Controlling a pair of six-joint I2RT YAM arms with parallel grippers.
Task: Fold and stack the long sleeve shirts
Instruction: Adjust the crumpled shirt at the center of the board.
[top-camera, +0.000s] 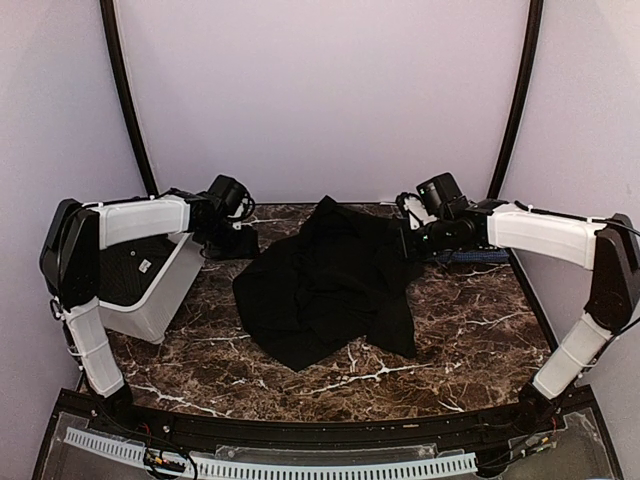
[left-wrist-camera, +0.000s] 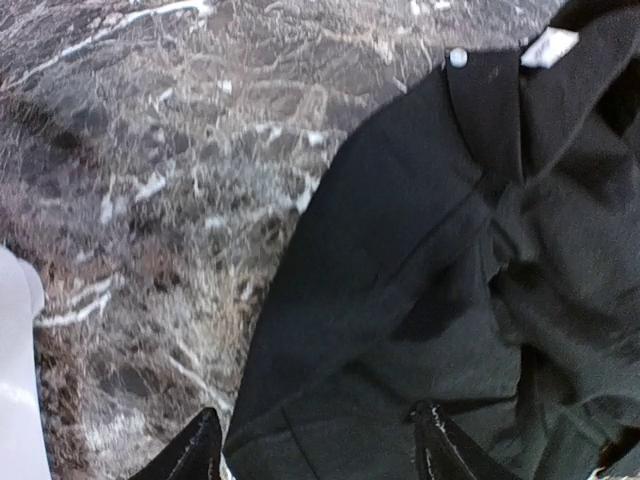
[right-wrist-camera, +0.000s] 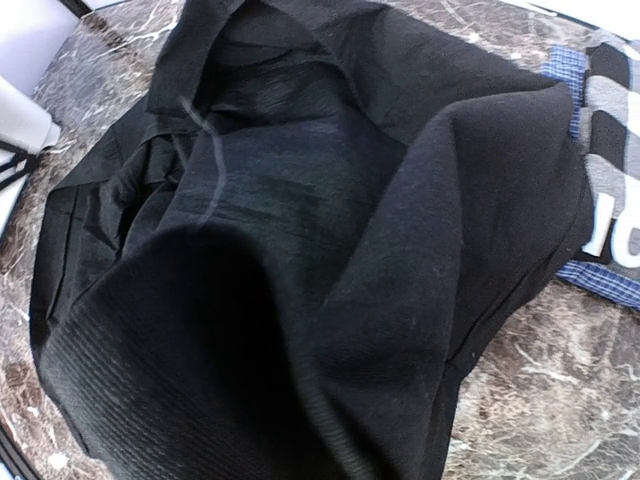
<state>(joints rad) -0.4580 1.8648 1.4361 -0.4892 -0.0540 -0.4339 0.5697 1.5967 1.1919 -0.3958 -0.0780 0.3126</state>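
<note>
Left gripper (left-wrist-camera: 318, 410) is down low at the far left of the table (top-camera: 480, 340), fingers (left-wrist-camera: 195, 455) spread wide with black cloth lying between them. Right gripper (top-camera: 412, 243) is pressed into the cloth on the other side. Fabric fills its own camera, so I cannot tell whether it is parted or clamped.

Both arms reach forward and inward over the marble, elbows high at the outer sides.

Black shirt (top-camera: 330, 285) sprawls rumpled across mid-table. Its long axis runs from the far edge toward the near one, leaning a little left, and its right edge bunches up at the right gripper.

White bin (top-camera: 165, 300) stands at the left, just beside the shirt, with something dark and a small white tag (top-camera: 145, 265) inside.

Checked shirt (right-wrist-camera: 610, 130) lies at the far right, blue-edged and partly under the black one.

White neck mark (left-wrist-camera: 548, 47) shows in the left wrist view.
</note>
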